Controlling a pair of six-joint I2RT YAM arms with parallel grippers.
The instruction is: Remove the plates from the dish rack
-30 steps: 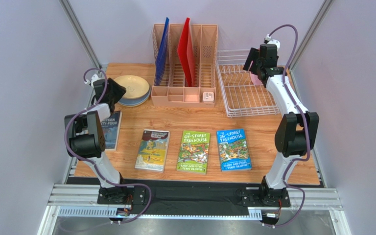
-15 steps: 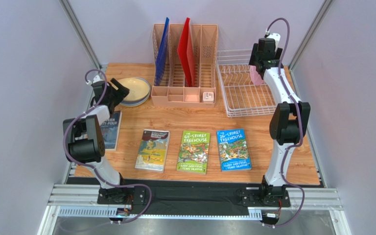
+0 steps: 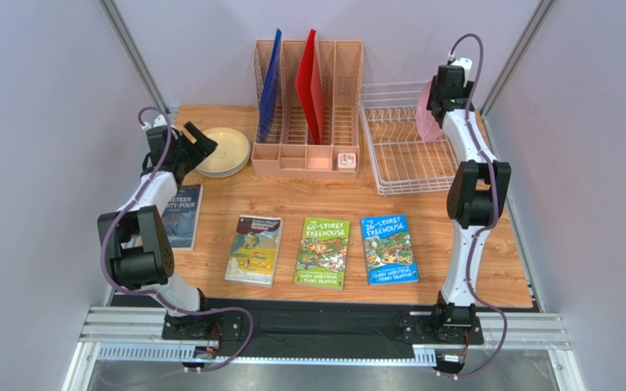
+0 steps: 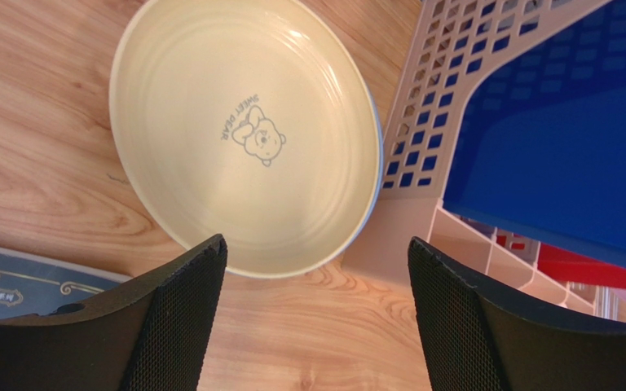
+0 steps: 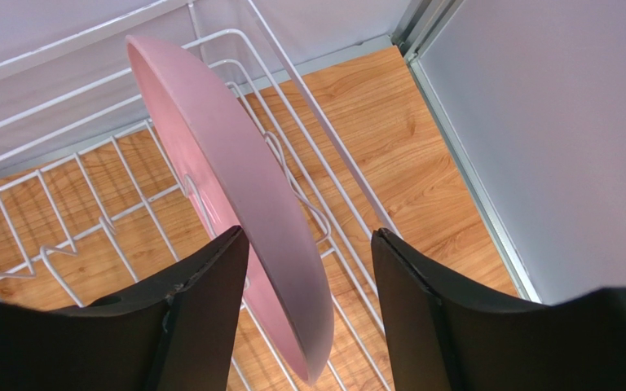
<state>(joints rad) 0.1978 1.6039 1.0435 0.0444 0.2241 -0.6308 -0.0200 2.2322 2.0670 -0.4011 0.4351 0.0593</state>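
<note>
Pink plate (image 5: 243, 187) stands on edge in the dish rack (image 3: 410, 167), tilted, with its rim running between the two fingers of my right claw (image 5: 308, 244). Jaws on that side are set wide. The plate passes close by one finger (image 5: 202, 309) and a gap shows before the other (contact cannot be confirmed from the wrist view). Nothing is clamped. Rack wires and tines lie below and ahead of the fingertips, and the wooden table (image 5: 390, 130) shows beyond the rack's rim.

My left claw (image 4: 315, 252) is likewise spread wide and holds nothing. Just ahead of its fingertips a cream plate (image 4: 243, 130) lies flat on the table, face up (a small bear print at its centre). A grey-blue plate (image 4: 379, 163) shows as a thin rim under its edge, so the cream one tops a stack; how many lie beneath cannot be told. Ahead and to one side of this claw stands the salmon organiser (image 4: 422, 122), just beside the stack, with a blue board (image 4: 553, 155) upright inside. A book (image 4: 15, 277) lies under the opposite finger.
</note>
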